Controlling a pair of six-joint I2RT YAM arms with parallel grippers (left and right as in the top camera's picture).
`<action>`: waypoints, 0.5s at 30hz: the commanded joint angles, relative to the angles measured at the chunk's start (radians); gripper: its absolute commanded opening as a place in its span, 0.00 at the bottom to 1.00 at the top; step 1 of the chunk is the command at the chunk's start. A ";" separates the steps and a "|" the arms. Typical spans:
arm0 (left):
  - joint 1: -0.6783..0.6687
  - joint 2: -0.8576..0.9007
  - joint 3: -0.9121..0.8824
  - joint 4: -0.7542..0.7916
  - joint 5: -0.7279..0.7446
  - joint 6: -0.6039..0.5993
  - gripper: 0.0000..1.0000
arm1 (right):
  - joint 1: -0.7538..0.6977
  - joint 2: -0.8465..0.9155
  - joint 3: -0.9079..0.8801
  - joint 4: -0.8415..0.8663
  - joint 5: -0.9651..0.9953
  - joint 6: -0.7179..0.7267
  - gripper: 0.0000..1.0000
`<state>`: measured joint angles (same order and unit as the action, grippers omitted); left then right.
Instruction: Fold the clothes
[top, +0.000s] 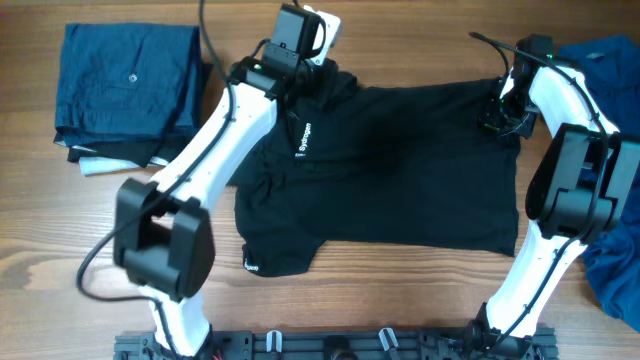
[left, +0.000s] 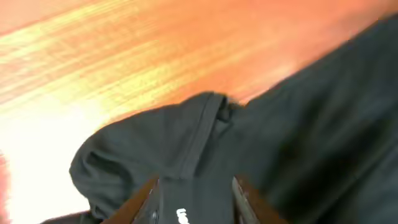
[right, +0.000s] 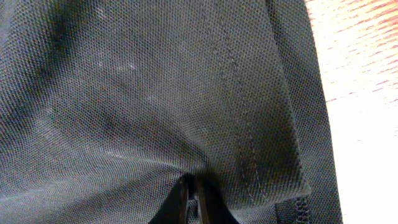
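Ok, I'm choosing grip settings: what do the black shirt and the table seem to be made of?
Black shirt: matte knit fabric, pique-like, going by the fine dotted texture and stitched hem. Table: wood or wood-look laminate, smooth, slightly glossy; grain streaks show, which one is unclear.

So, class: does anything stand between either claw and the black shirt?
Nothing visible does. The right claw pinches the shirt at its hem, and the left claw is open above fabric near the collar.

A wooden table (top: 400, 300) carries a black rail (top: 330, 345) along its near edge.
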<state>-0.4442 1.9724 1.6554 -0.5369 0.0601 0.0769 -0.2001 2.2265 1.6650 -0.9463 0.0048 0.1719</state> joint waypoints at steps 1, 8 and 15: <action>-0.004 0.107 -0.011 0.026 -0.011 0.177 0.38 | -0.024 0.073 -0.037 0.009 0.047 0.014 0.10; -0.018 0.203 -0.011 0.056 -0.048 0.209 0.43 | -0.024 0.073 -0.037 0.033 0.047 0.014 0.14; -0.032 0.290 -0.011 0.134 -0.138 0.208 0.44 | -0.024 0.073 -0.037 0.028 0.047 0.014 0.14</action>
<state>-0.4744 2.2147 1.6440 -0.4263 -0.0101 0.2626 -0.2020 2.2265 1.6642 -0.9344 0.0044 0.1757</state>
